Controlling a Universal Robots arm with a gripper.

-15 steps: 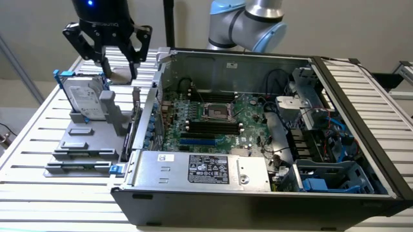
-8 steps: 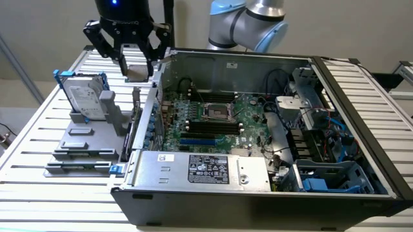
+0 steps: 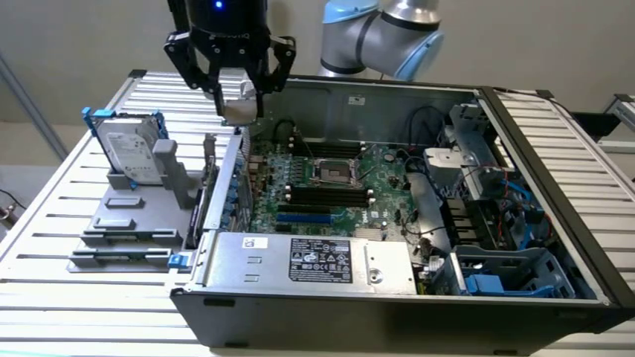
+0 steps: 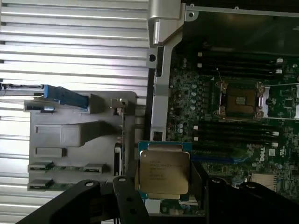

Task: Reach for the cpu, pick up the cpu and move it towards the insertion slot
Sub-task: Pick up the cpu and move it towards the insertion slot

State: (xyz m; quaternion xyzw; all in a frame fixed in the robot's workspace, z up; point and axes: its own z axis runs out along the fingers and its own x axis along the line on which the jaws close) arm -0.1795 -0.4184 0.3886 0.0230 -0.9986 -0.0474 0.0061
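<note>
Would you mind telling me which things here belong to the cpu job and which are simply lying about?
Part of the job:
- the cpu, held in the gripper above the case's edge
- the insertion slot on the green board, empty

Just lying about:
- the hard drive upright in the grey holder
- the memory slots
- the power supply

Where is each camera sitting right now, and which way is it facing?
Exterior view: off the arm, above and in front, looking down into the open computer case; shows the arm and gripper.
Wrist view: on the wrist, looking down past the fingers at the cpu they hold.
Shared: the cpu and insertion slot.
</note>
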